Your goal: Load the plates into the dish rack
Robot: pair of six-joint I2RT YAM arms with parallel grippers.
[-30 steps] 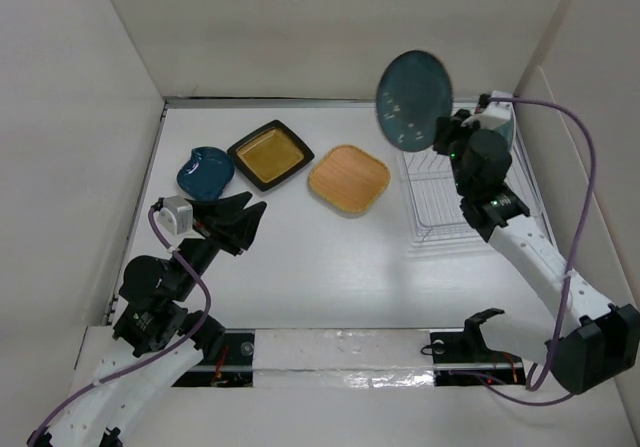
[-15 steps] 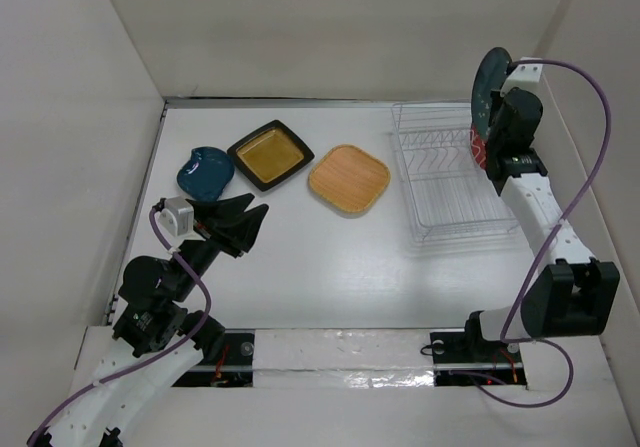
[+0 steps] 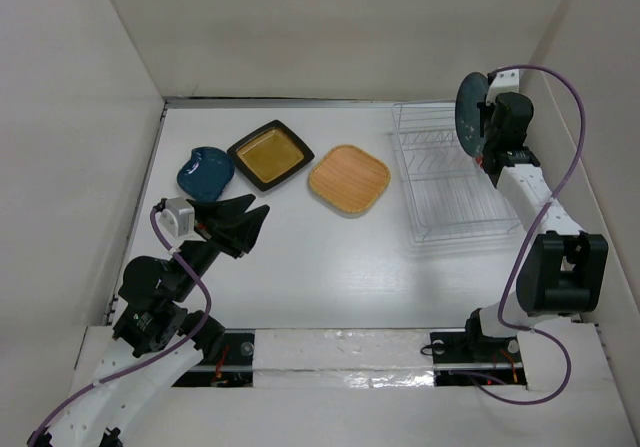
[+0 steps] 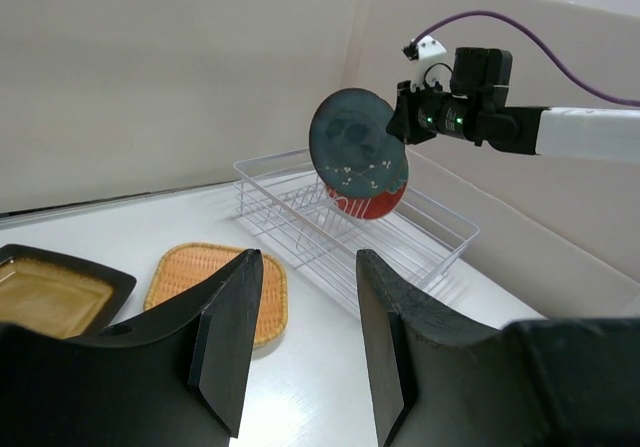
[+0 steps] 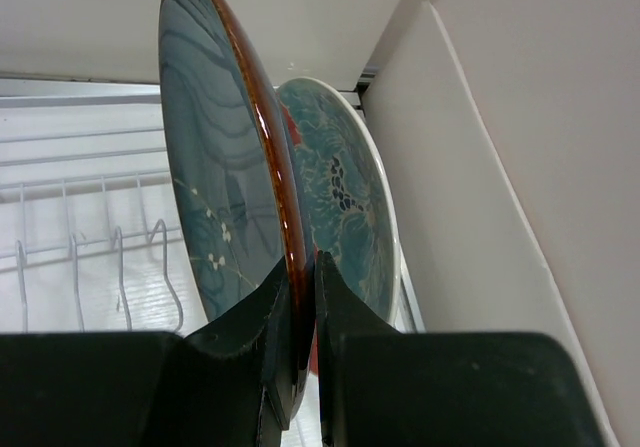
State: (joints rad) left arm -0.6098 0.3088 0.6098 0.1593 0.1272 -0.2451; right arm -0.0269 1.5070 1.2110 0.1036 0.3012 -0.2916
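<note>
- white counter (image 3: pixel 320 257) carries the rack and three loose plates.
- rectangular white wire dish rack (image 3: pixel 450 192) sits at the counter's right side, near the wall.
- round dark teal plate (image 3: pixel 468 115) is held on edge above the rack's far right end, just beside the red plate; whether they touch, i cannot tell.
- round red plate with teal pattern (image 5: pixel 345 207) stands upright in the rack.
- rounded-square tan wooden plate (image 3: pixel 349 179) lies flat, left of the rack.
- black-rimmed square plate with mustard-yellow centre (image 3: pixel 270 154) lies left of the tan one.
- small irregular glossy blue plate (image 3: pixel 206 171) lies just beside the black-rimmed one.
- right pincer (image 5: pixel 302 272) pinches the teal plate's rim.
- left pincer (image 4: pixel 308 259) is partly open, holding nothing, above the counter's near left.
</note>
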